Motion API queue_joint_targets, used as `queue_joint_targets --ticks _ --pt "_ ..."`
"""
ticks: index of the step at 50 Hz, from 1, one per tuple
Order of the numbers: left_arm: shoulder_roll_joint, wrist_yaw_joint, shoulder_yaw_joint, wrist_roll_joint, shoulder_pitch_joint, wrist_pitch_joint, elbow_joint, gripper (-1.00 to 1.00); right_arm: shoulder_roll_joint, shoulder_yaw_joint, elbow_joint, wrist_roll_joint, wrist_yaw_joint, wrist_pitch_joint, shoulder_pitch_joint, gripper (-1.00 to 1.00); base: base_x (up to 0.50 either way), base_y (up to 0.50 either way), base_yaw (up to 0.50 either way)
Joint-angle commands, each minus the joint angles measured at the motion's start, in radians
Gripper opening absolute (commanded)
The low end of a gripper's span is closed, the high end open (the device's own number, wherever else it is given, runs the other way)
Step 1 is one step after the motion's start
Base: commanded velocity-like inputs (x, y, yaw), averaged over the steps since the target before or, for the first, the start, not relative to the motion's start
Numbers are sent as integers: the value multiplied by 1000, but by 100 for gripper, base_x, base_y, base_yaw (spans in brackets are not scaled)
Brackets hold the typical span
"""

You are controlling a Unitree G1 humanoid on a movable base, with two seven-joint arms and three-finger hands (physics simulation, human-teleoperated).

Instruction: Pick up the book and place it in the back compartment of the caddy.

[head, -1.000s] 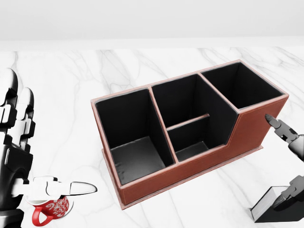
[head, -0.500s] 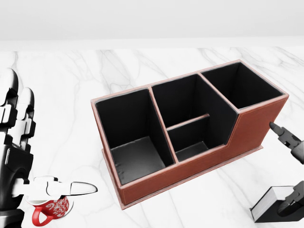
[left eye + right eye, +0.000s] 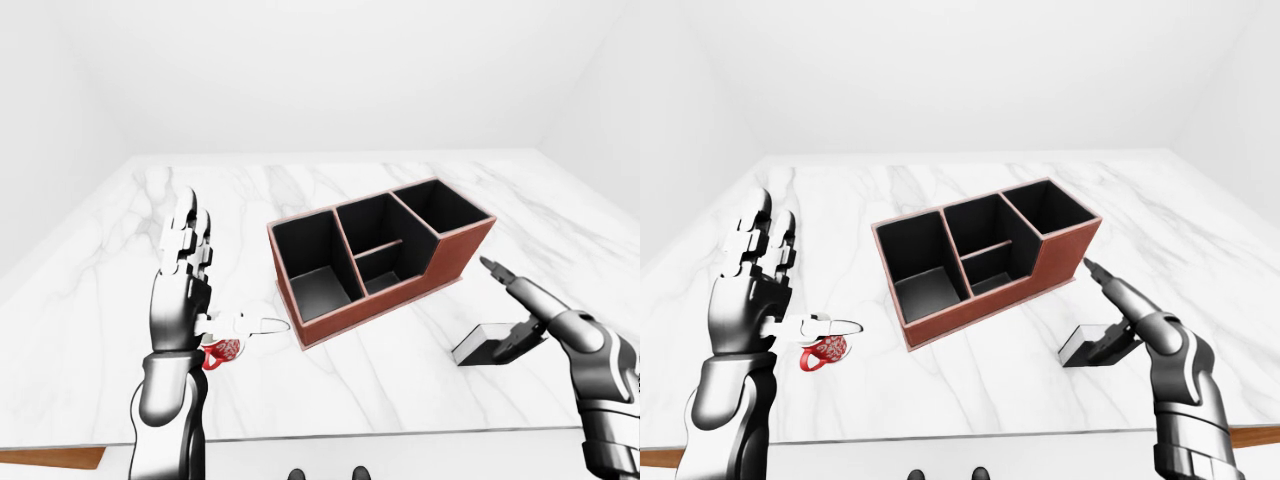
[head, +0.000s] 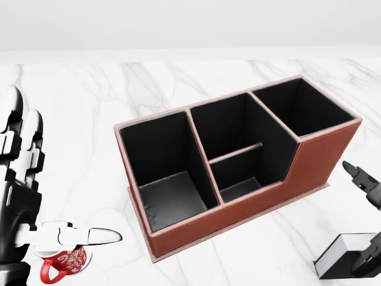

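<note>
The right hand [image 3: 1118, 325] reaches in near the table's right edge with its fingers spread wide: one finger [image 3: 497, 270] points straight out toward the caddy's right end, while the lower ones curl down onto the book [image 3: 484, 344]. They rest on its right part, but whether they grip it I cannot tell; nothing is closed round it. The book lies flat on the table [image 3: 400, 390], dark-covered with a pale page edge, near the near-right corner and well apart from the caddy's right end.

The left hand [image 3: 758, 280] stands upright toward the table's left edge, fingers straight up and thumb [image 4: 98, 236] stuck out sideways, holding nothing. Just beneath the thumb sits a red mug [image 3: 824, 352] with a white pattern, apart from the caddy.

The caddy [image 4: 309, 161] sits in the middle of the table, turned at an angle. It is brown outside and black inside. It has a large compartment at its left end, a middle section split by a low divider into two smaller bins, and a taller compartment at its right end, toward the far edge. All compartments are empty.
</note>
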Motion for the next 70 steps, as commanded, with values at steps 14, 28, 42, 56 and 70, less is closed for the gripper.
queue_joint_targets --ticks 14,28,42,56,70 --pt "0 0 -1 1 1 0 2 100 -3 5 16 -50 -33 0 16 100 0 0 0" --pt "0 0 0 1 0 0 1 100 -15 13 46 -94 -68 0 16 100 0 0 0" --pt "0 -1 -3 1 1 0 6 100 -23 22 101 -142 -113 0 -3 100 0 0 0" --pt "0 -1 -2 3 0 0 8 100 -71 121 324 -262 -320 0 -88 100 0 0 0" --pt "0 -1 -3 4 0 0 1 100 -40 62 169 -185 -185 0 -6 -100 0 0 0"
